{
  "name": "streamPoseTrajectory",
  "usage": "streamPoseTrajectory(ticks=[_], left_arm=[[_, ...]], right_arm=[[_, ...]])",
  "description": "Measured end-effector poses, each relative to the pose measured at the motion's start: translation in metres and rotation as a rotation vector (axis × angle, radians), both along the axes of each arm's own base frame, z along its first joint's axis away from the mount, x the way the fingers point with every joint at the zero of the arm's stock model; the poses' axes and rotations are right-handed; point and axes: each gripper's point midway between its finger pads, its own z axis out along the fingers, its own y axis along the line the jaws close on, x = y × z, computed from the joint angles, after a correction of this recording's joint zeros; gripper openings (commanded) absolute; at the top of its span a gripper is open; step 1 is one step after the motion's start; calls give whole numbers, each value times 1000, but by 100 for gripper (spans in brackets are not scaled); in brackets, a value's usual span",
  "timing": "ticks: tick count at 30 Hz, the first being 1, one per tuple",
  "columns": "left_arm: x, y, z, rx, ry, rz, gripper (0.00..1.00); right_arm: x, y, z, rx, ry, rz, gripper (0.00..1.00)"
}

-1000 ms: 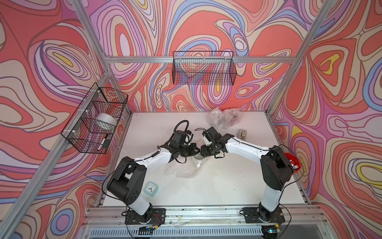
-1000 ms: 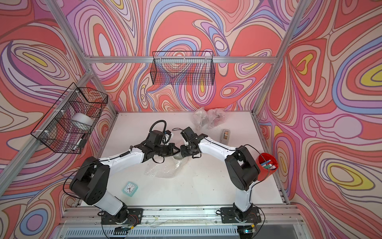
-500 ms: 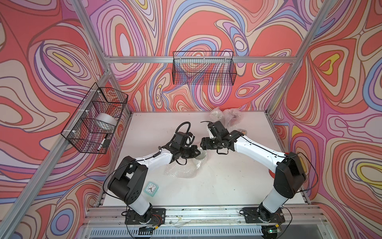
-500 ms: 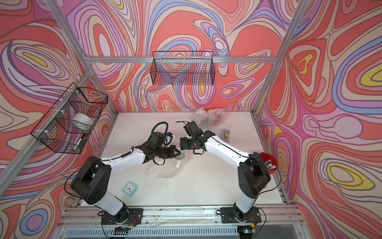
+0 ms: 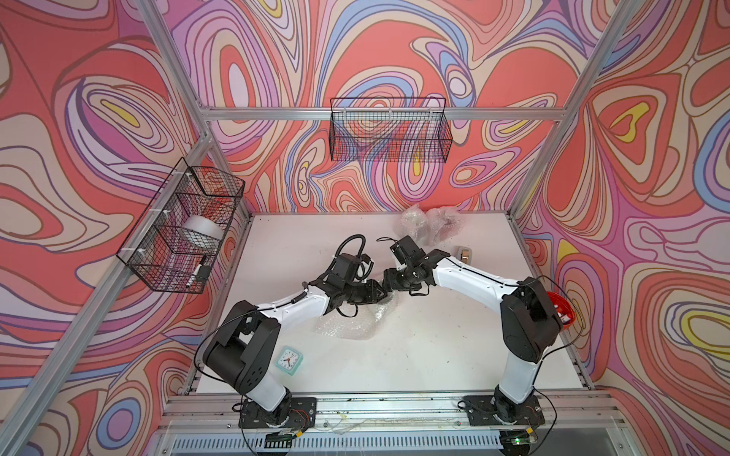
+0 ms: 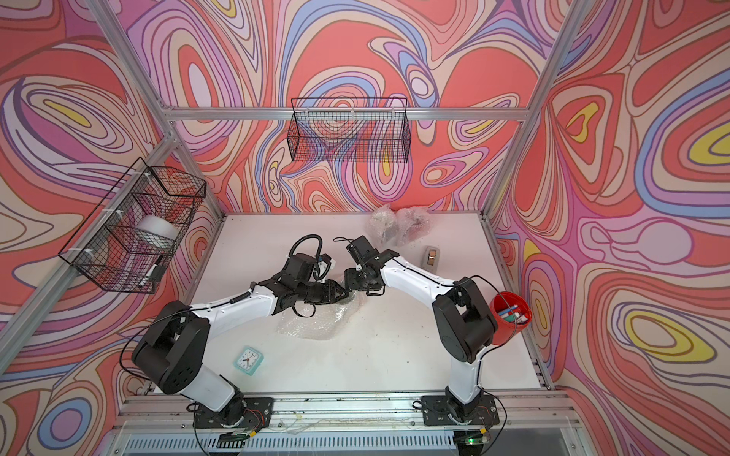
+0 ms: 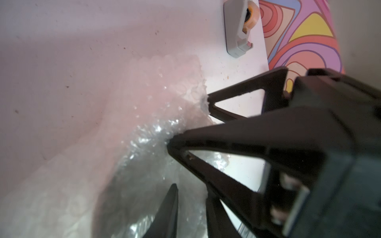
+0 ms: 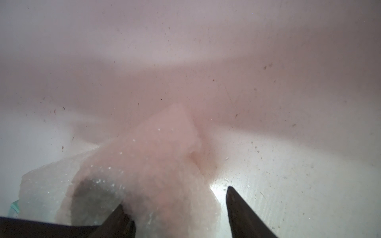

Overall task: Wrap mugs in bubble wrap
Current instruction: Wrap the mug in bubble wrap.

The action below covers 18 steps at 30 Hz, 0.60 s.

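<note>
While the right gripper [image 8: 175,197] is holding its jaws apart around a fold of bubble wrap [image 5: 347,325] near the left gripper, that unpinched fold may be springing open off the mug [image 8: 90,195] underneath; the left gripper [image 5: 381,294] is opening.

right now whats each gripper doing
left gripper: opening, its tips are apart against the bubble wrap
right gripper: open, jaws astride a fold of bubble wrap

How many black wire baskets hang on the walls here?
2. One wire basket hangs on the back wall; the other basket is on the left wall, holding a white roll. None appears hidden.
</note>
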Motion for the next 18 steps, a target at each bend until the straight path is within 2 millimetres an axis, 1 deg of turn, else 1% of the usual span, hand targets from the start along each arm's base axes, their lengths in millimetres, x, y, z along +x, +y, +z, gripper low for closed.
streamPoseTrajectory(ticks=[2,6,10,12,15,16,18], left_arm=[[-6,-1,2,-26,-3,-13,30],[-13,-3,4,-74,4,-30,25],[-20,-4,8,-111,-1,-44,24],[-24,-4,17,-128,-16,-60,24],[-33,-4,44,-137,-81,-92,25],[-33,-3,54,-130,-111,-94,25],[-26,1,75,-98,-181,-71,25]], right_arm=[[0,1,-4,1,9,3,66],[0,4,-8,4,22,15,65],[-1,6,-12,1,29,33,62],[-1,7,-14,-5,28,45,61],[-3,9,-19,-17,30,67,61],[-4,9,-21,-21,31,73,61],[-4,9,-22,-25,30,82,61]])
